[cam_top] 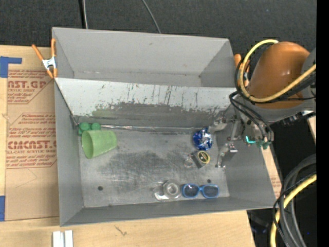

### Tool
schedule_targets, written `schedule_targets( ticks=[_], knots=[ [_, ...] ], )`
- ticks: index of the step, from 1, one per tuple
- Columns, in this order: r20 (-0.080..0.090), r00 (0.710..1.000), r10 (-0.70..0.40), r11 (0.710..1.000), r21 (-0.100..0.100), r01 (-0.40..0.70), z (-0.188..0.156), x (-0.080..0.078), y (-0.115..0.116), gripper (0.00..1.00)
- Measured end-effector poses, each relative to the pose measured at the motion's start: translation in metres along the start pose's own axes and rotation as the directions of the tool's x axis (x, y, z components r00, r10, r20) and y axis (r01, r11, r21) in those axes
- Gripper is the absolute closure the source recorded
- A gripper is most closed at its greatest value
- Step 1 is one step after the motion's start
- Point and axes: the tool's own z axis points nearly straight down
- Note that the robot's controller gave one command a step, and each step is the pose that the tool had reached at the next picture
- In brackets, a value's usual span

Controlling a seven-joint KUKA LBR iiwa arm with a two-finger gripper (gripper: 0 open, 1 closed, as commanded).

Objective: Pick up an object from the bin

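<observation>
Gripper (224, 156) low at the right side of the bin (144, 60); can't tell how wide it is.
Black-and-yellow round piece (203, 157) just left of it, blue crumpled wrapper (201, 138) behind that. Green cup (97, 143) far left, blue glasses (200, 191) by the front wall.

A robotics lab: a cabled arm (280, 71) (orange-capped) reaches into a grey metal bin (144, 60).

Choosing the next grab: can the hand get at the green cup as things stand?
Probably yes: the green cup lies uncovered at left, with mostly bare bin floor between it and the hand.
</observation>
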Motion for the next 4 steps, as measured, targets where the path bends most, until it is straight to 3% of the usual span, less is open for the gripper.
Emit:
schedule_targets(
  ticks=[1, 2, 3, 4],
  knots=[
    [0.023, 0.986, -0.168, 0.986, 0.005, 0.168, 0.117, -0.034, -0.045, 0.0],
    [0.011, 0.68, -0.733, 0.68, 0.024, 0.733, 0.125, -0.066, -0.04, 0.0],
    [0.015, 0.618, -0.786, 0.618, 0.035, 0.785, 0.125, -0.064, -0.031, 0.0],
    [0.012, 0.563, -0.826, 0.564, 0.033, 0.825, 0.125, -0.066, -0.018, 0.0]
  ],
)
